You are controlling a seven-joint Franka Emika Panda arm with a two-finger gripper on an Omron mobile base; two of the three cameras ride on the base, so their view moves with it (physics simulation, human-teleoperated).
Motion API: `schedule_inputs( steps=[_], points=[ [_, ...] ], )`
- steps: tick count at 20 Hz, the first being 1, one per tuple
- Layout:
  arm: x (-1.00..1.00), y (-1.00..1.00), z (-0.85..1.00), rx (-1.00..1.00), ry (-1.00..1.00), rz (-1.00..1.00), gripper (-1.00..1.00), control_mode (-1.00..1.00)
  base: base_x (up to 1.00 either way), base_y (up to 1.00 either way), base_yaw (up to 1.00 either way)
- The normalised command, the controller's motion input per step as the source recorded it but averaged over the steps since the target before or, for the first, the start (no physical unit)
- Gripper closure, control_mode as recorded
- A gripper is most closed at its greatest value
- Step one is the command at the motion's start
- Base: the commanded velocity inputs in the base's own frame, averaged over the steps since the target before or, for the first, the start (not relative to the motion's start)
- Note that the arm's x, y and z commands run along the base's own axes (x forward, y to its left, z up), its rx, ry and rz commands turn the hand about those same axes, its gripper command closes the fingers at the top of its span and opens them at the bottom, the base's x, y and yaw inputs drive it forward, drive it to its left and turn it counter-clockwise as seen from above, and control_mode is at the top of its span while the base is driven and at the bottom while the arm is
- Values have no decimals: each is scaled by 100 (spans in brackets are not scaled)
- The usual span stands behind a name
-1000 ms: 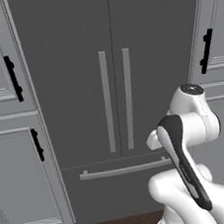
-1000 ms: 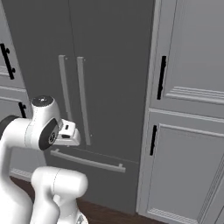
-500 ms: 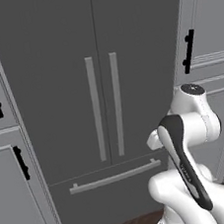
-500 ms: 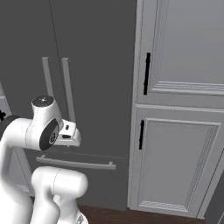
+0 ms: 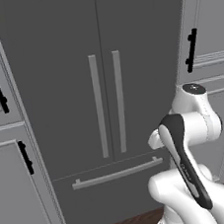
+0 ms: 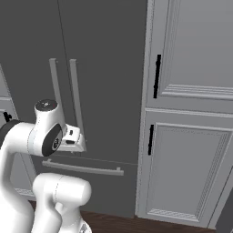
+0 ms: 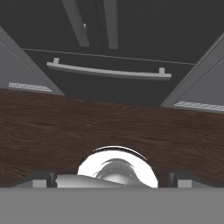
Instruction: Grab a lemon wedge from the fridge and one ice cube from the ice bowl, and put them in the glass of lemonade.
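Note:
The fridge (image 5: 71, 89) stands straight ahead, a tall dark grey unit with both doors shut and two long light grey bar handles (image 5: 99, 105) side by side. Its bottom drawer (image 5: 117, 183) is shut too, with a horizontal bar handle. The right base view has the fridge (image 6: 104, 68) on its left half. My arm is folded in front of it. In the hand view my gripper (image 7: 112, 177) is open and empty, pointing down at the floor in front of the fridge drawer (image 7: 131, 87). The lemon wedge, ice cube, ice bowl and glass of lemonade are out of view.
Panelled grey cabinets with black handles flank the fridge, on the left (image 5: 13, 185) and on the right (image 6: 191, 150). Dark wood floor (image 7: 109, 127) runs up to the fridge's foot.
The whole picture has shifted sideways in both base views, so the base has moved in front of the fridge. The arm keeps its folded pose and the gripper stays open.

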Motion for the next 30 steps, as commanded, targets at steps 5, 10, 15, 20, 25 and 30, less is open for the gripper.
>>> schedule_inputs(
  steps=[5, 10, 15, 20, 25, 30],
  points=[
    [0, 0, 0, 0, 0, 0, -100, 100, -38, 2, 11],
    [0, 0, 0, 0, 0, 0, -100, 100, -14, 36, 0],
    [0, 0, 0, 0, 0, 0, -100, 100, -28, 21, -1],
    [0, 0, 0, 0, 0, 0, -100, 100, -31, 0, 0],
    [0, 0, 0, 0, 0, 0, -100, 100, -11, 0, 0],
    [0, 0, 0, 0, 0, 0, -100, 100, -14, 4, -2]
  ],
)
